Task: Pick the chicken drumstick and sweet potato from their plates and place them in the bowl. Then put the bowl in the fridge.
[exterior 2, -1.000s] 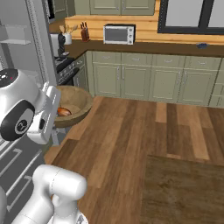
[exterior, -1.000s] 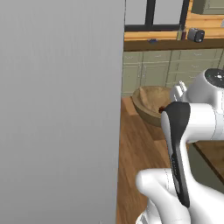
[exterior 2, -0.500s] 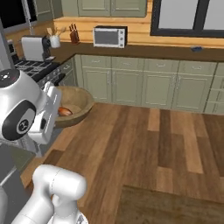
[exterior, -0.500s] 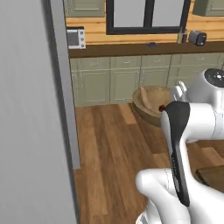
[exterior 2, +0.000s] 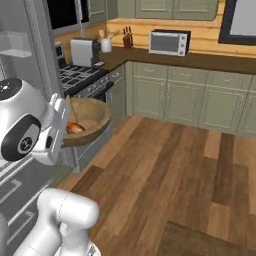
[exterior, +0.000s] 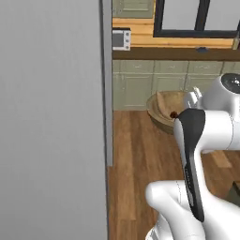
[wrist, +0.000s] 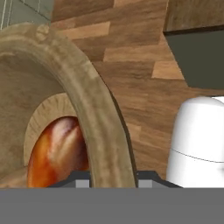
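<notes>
The jaws pinch the thick rim of the round tan-brown wooden bowl (wrist: 94, 127), one finger on each side of the wall, holding it up above the wooden plank floor (exterior 2: 165, 165). Inside the bowl lies a glossy orange-red lump of food (wrist: 57, 151), drumstick or sweet potato I cannot tell. A grey fridge door (exterior: 51, 117) stands beside it.

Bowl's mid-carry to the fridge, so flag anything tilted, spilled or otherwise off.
Nothing has spilled. The bowl is held by its rim in the gripper, off the floor and somewhat tilted. An orange-brown piece of food lies inside, against the wall. No food shows on the wooden floor.
</notes>
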